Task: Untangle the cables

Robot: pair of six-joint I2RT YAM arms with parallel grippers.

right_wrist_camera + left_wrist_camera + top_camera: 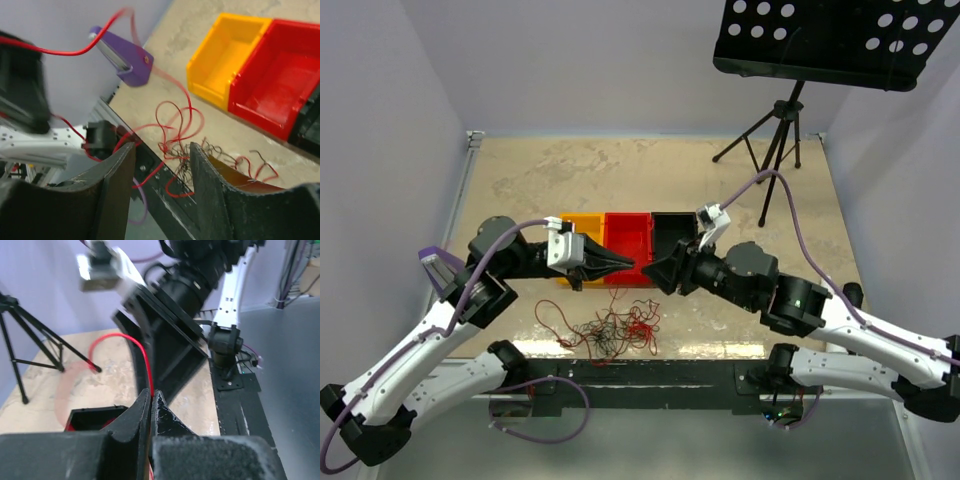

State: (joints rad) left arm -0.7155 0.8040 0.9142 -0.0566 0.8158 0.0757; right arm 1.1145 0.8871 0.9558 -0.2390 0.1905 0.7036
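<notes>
The cables [611, 334] lie as a tangle of thin red and dark wires on the table near the front edge; the tangle also shows in the right wrist view [186, 150]. My left gripper [628, 264] is shut on one red wire [131, 339], which arcs up from its tips [151, 391]. It hovers in front of the red bin. My right gripper [652, 270] faces it almost tip to tip, open and empty [161, 156]. The held red wire [75, 50] runs across the top of the right wrist view and loops down towards the tangle.
Three bins stand in a row behind the grippers: yellow [582, 230], red [628, 236], black [672, 230]. A tripod [770, 135] with a perforated black stand [835, 40] is at the back right. The black base rail [650, 375] borders the table's front edge.
</notes>
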